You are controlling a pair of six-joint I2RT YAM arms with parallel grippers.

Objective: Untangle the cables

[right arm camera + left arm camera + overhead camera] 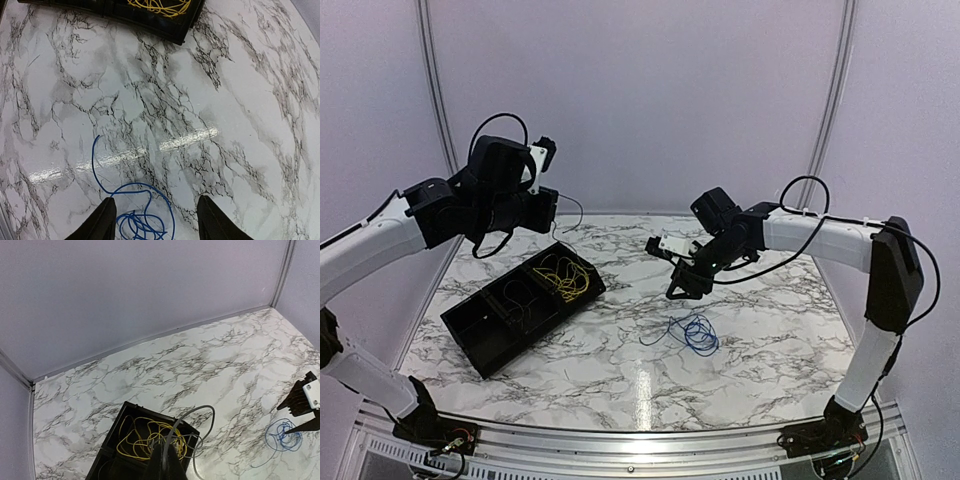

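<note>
Centrally, blue cable [95,165] (perhaps untouched), spread right end effector [156,225] above

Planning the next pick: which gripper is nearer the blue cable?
Right. The right gripper hovers open just above the blue cable, fingers either side of it in the wrist view. The left gripper is far off, above the black tray.

Blue cable [695,335] on table [620,385], yellow cable [562,278] in tray [470,345] (black cable [205,407]: L tool [164,454]).
</note>
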